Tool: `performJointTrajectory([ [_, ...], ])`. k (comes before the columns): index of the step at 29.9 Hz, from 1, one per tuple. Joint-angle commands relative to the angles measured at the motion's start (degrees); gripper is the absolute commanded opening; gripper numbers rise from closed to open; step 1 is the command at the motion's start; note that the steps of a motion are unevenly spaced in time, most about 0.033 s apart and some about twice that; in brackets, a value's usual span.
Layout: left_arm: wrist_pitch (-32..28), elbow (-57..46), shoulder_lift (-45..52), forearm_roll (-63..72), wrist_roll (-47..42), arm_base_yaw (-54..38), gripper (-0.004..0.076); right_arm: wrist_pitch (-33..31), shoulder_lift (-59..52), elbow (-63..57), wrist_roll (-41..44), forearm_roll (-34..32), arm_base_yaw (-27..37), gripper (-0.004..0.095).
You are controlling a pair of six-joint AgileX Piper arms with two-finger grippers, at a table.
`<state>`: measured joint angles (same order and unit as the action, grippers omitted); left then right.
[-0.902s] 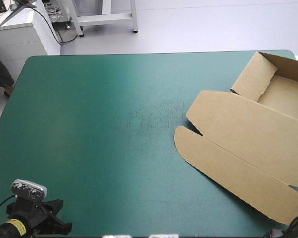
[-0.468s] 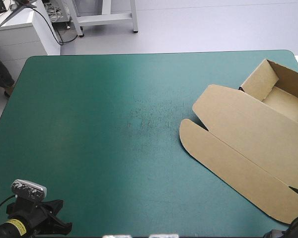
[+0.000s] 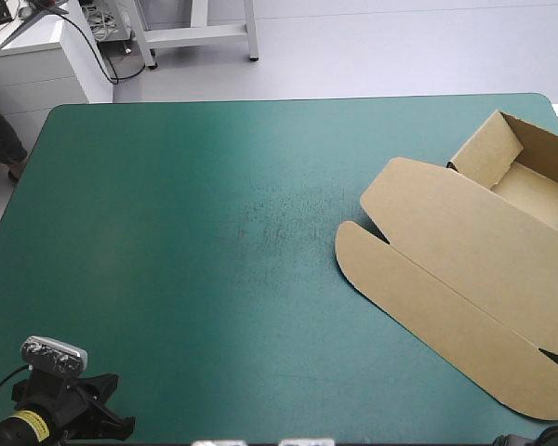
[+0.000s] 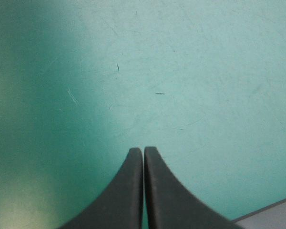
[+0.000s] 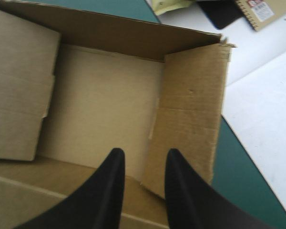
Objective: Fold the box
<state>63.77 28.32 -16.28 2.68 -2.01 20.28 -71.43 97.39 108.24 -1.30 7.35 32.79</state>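
1. The brown box has shifted slightly since earlier, and its far end has drawn up into a tighter tray with several walls upright and the lid flat; I'd judge that only tucking is left
2. Left gripper: fingers pressed together, empty, over the bare teal-green cover, well apart from the box's left side
3. Right gripper: fingers a little apart, clasping nothing, over the box's tray, just beside a side wall
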Motion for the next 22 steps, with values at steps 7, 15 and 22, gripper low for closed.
performJointTrajectory([
  [7, -2.37, 1.37, -0.67, 0.23, -0.14, 0.21, -0.0008, -0.25, -16.53, -14.08, -5.33, 5.24, -7.55, 0.0001],
  [15, -2.37, 1.37, -0.67, 0.23, -0.14, 0.21, -0.0008, 0.54, -35.16, -29.74, -7.91, 2.33, -20.02, 0.0001],
  [22, -2.47, 1.37, -0.67, 0.35, -0.14, 0.21, -0.0008, 3.53, -53.07, -42.69, -7.63, 2.72, -27.79, 0.0000],
])
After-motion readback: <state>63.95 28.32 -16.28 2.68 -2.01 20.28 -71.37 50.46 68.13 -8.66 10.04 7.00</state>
